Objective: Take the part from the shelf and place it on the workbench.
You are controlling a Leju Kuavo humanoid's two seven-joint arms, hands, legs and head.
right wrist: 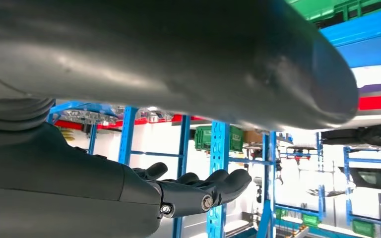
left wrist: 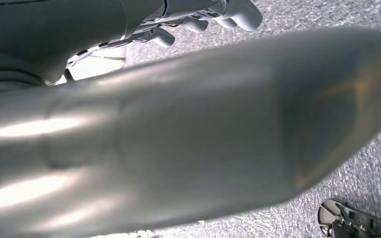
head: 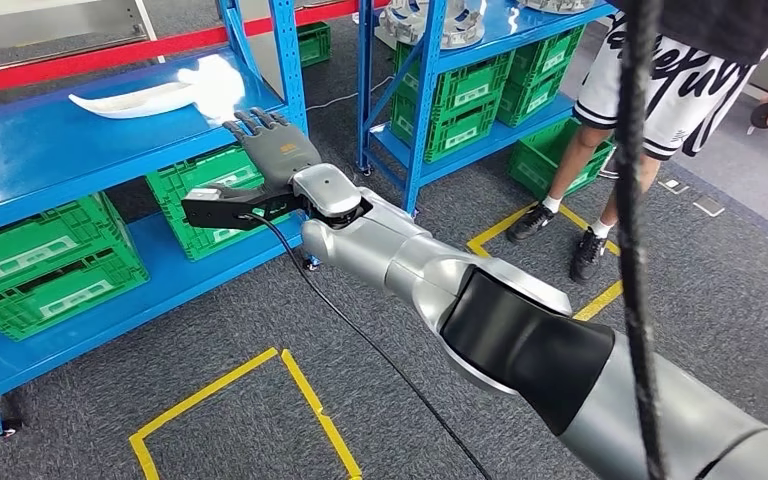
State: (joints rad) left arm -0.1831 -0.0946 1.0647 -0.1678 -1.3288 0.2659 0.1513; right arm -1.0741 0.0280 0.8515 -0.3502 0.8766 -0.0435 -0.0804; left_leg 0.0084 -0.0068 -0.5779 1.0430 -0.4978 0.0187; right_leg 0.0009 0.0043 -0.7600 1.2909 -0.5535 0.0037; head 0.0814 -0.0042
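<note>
A white curved part (head: 145,98) lies on the top board of the blue shelf (head: 50,160), left of a bright glare patch. My right arm reaches out from the lower right. Its right hand (head: 272,148) is flat with the fingers spread, holding nothing, at the shelf's front edge just right of the part and apart from it. In the right wrist view the dark fingers (right wrist: 203,188) lie stretched out and bare under the thick thumb. In the left wrist view my left hand (left wrist: 203,17) has loosely bent fingers with nothing in them, above grey carpet.
Green crates (head: 45,265) fill the lower shelf board. A second blue shelf (head: 430,90) with metal rings and more crates stands behind. A person (head: 650,90) stands at the right. A black cable (head: 632,230) hangs in front. Yellow tape (head: 260,365) marks the carpet.
</note>
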